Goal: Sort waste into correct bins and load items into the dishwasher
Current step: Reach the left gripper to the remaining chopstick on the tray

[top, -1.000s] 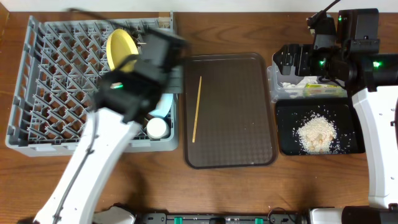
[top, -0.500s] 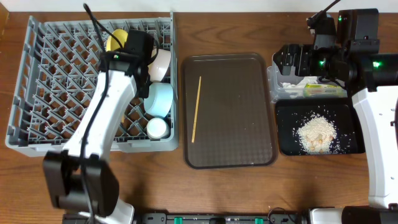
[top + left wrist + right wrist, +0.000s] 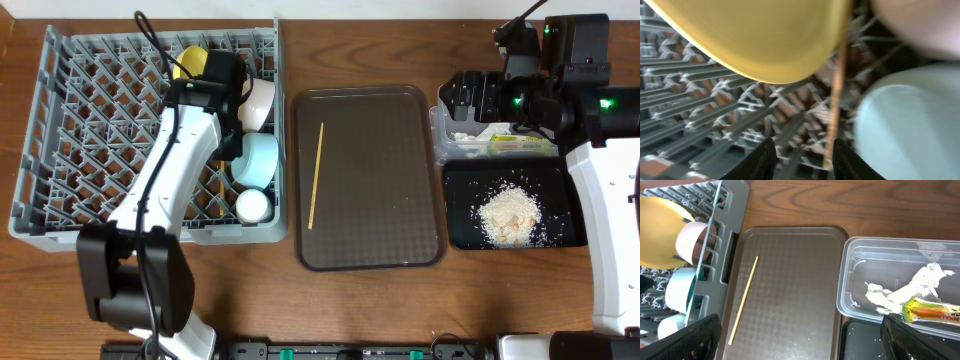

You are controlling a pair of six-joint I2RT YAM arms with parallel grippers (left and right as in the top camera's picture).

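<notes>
While the left gripper [image 3: 802,151] is hovering spread over the dishwasher rack [image 3: 60,120], one chopstick [image 3: 836,100] is standing between yellow plate [image 3: 755,35] and light-blue bowl [image 3: 910,125], just beside one finger; a careless withdrawal risks snagging and toppling it.

flat brown serving tray [image 3: 380,190] mid-table, dark wooden table [image 3: 380,50] beneath it

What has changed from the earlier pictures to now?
The left gripper moved left over the grey rack to the yellow plate, jaws open. The chopstick on the brown tray, the rice and the right arm stayed.
</notes>
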